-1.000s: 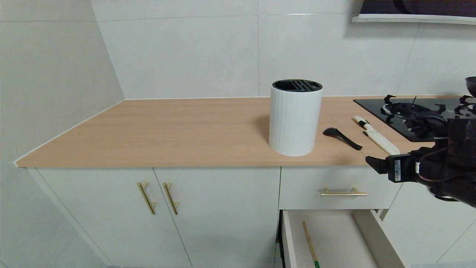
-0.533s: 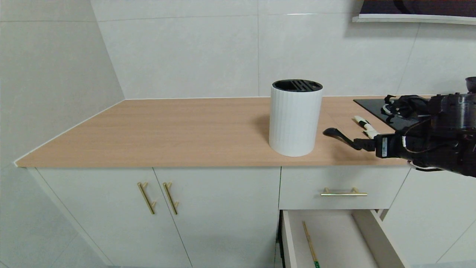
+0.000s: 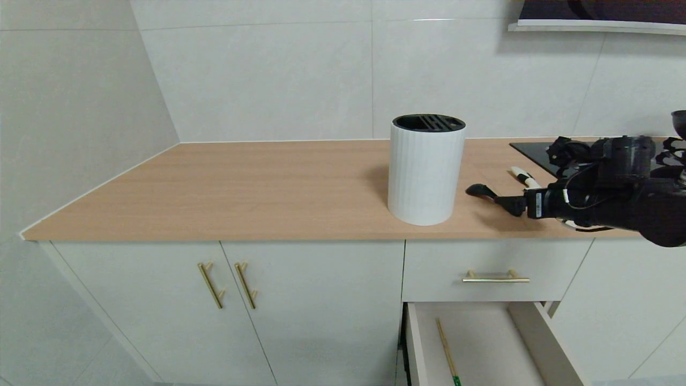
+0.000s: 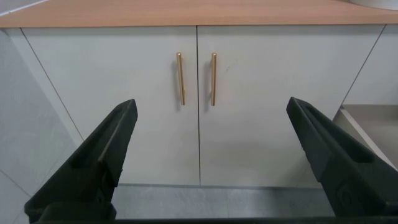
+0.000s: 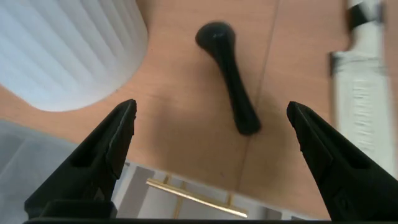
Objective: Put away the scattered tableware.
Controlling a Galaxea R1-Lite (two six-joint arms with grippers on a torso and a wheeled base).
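A black spoon point(image 3: 481, 191) lies on the wooden counter point(image 3: 268, 187), just right of the white ribbed holder point(image 3: 425, 169); in the right wrist view the black spoon point(image 5: 229, 77) lies between my spread fingers. My right gripper point(image 3: 512, 205) is open, low over the spoon's handle end. A white knife point(image 3: 522, 176) lies beside it, toward the stove, and shows as the white knife point(image 5: 364, 74) in the right wrist view. My left gripper point(image 4: 211, 155) is open, facing the cupboard doors point(image 4: 199, 106) below the counter.
A black gas hob point(image 3: 552, 153) sits at the counter's right end. Below, a drawer point(image 3: 482, 343) stands pulled out with chopsticks point(image 3: 446, 351) inside. Above it a shut drawer has a gold handle point(image 3: 496, 277). The counter's left half is bare wood.
My right arm has moved level in over the counter and left, bringing its open fingers over the spoon's handle. Spoon, knife and holder have not moved.
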